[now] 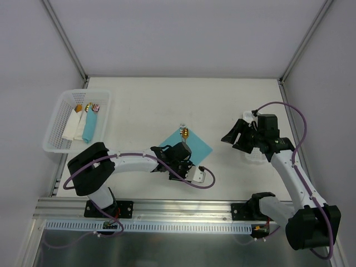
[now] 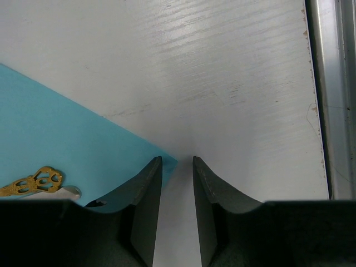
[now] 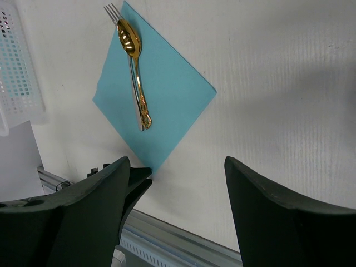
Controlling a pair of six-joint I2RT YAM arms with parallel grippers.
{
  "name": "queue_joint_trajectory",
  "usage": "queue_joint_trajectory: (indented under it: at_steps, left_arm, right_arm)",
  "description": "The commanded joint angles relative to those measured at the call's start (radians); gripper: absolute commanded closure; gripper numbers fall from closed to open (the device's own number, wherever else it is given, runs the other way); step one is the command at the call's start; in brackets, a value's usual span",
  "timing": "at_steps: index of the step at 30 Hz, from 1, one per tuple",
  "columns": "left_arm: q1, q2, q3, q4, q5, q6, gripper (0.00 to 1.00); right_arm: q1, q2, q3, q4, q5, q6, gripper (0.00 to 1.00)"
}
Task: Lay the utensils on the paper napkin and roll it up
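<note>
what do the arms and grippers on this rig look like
Both the left arm and right arm have white tube links between bulky black joint housings, each with a purple cable looping alongside. The left gripper and right gripper carry matte black, wedge-shaped fingers that taper toward the tips. No markings are readable.

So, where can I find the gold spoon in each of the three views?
Top external: gold spoon at centre, on the napkin's far corner.
Left wrist: bottom left, only its ornate handle end.
Right wrist: upper left, whole.
Shared landmark: the turquoise napkin under it.
</note>
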Motion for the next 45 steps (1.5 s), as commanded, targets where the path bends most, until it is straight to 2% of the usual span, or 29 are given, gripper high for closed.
queue_joint_trajectory:
  at_steps: [1,8,10,12,13,17,28,35,45]
  left_arm:
    - [-0.004,0.014,0.032,0.019,0.014,0.019,0.71]
    - [-0.006,0.037,0.037,0.018,0.008,0.022,0.72]
    - [-0.006,0.049,0.032,0.018,0.009,0.020,0.80]
    - [-0.006,0.051,0.035,0.019,0.009,0.019,0.83]
    - [-0.006,0.054,0.033,0.018,0.009,0.014,0.88]
    - [-0.006,0.049,0.033,0.018,0.017,-0.003,1.00]
    - [-0.040,-0.058,0.033,-0.011,0.068,-0.111,1.00]
    - [-0.032,-0.047,0.084,-0.041,0.052,-0.118,1.00]
    - [0.094,0.006,0.159,-0.042,0.098,-0.053,1.00]
  right_arm:
    - [-0.007,0.005,-0.012,0.005,-0.017,-0.017,0.27]
    - [-0.008,0.016,-0.004,0.013,-0.024,-0.020,0.28]
    - [-0.011,0.014,-0.006,0.010,-0.029,-0.020,0.28]
    - [-0.013,0.013,-0.004,0.010,-0.031,-0.022,0.28]
    - [-0.014,0.013,-0.008,0.010,-0.032,-0.022,0.28]
    - [-0.017,0.011,-0.009,0.010,-0.037,-0.025,0.29]
    - [-0.021,0.021,-0.004,0.011,-0.057,-0.037,0.30]
    - [-0.022,0.054,0.000,0.022,-0.080,-0.047,0.31]
    - [-0.021,0.105,-0.015,0.045,-0.127,-0.050,0.32]
